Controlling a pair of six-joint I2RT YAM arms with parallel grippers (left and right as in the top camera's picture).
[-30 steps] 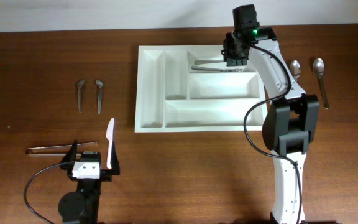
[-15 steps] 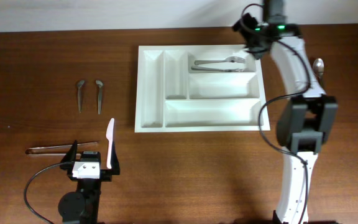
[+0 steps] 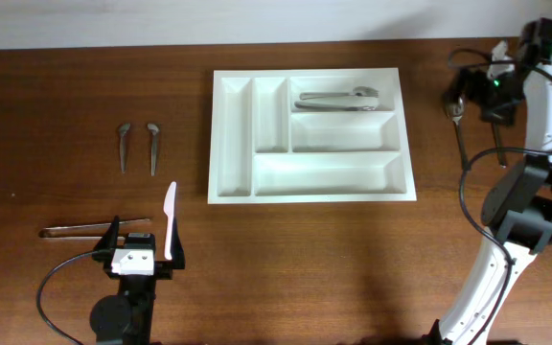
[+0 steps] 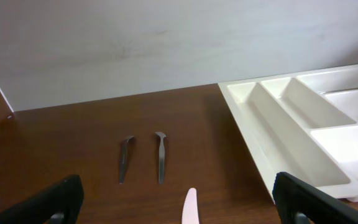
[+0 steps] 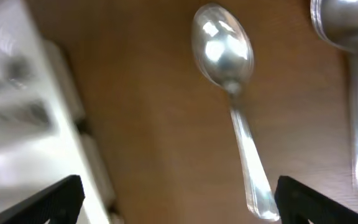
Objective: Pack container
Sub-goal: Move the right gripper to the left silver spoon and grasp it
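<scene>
Far left, two small dull-metal utensils [image 3: 137, 146] lie side by side on the dark wood-grain table [image 3: 286, 259]. Nearer, thin metal tongs [image 3: 94, 228] and a white plastic knife [image 3: 169, 220]. The left gripper [image 3: 144, 237] sits there, fingers spread wide, gripping nothing. Centre: the container [image 3: 220, 144], smooth white moulded plastic, lies flat on the table, shiny forks [image 3: 338, 99] in its top-right long compartment. Far right, the right gripper [image 5: 178, 199] hangs over two polished spoons [image 5: 232, 93], fingers wide apart, empty. Its wrist view is blurred, and one spoon is cut off at the edge.
</scene>
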